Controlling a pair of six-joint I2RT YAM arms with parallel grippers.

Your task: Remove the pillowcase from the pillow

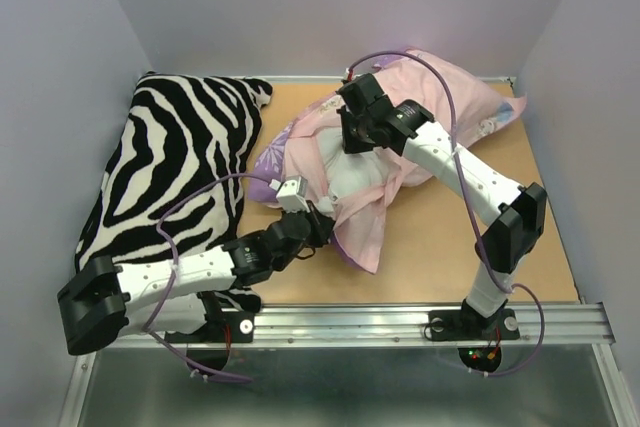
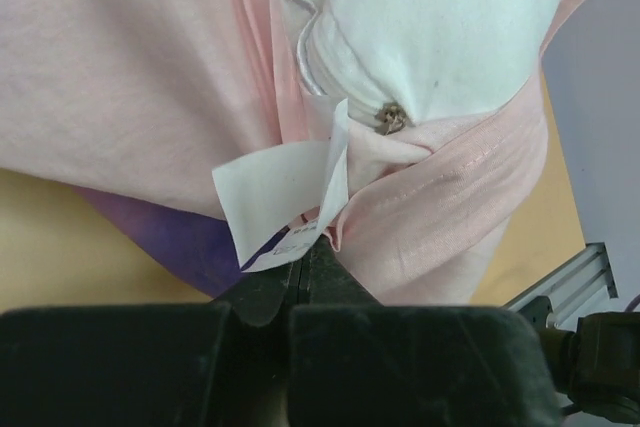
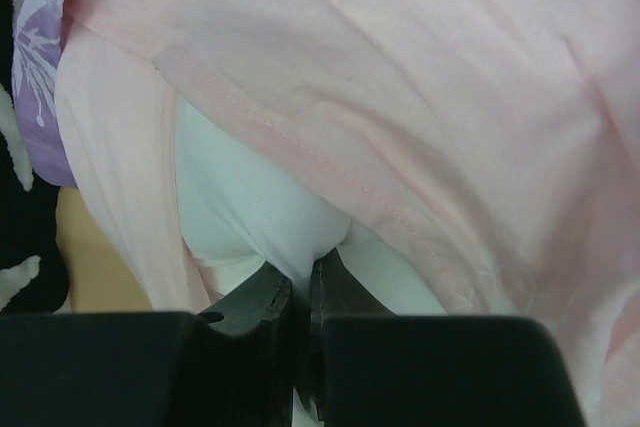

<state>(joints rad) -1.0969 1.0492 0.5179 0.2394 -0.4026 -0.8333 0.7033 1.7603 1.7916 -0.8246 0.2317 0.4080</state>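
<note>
Tan wooden tabletop point(image 1: 440, 257), lilac walls. Mid-table: thin pink fabric pillowcase point(image 1: 455, 97), mouth open, plump white stuffed pillow point(image 1: 345, 182) bulging out. Pinching pillowcase hem beside white tag point(image 2: 280, 192) with left gripper point(image 2: 310, 250); clamping bare pillow cloth with right gripper point(image 3: 300, 282). Likely light, limp, prone to bunching. Best hold: stitched hem.

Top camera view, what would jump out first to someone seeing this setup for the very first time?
The bold zebra-striped cushion at the left grabs attention first. Beside it, toward the middle, lies the crumpled pink pillowcase, the white pillow bulging from its open end, with the left gripper and right gripper pinched shut there.
</note>
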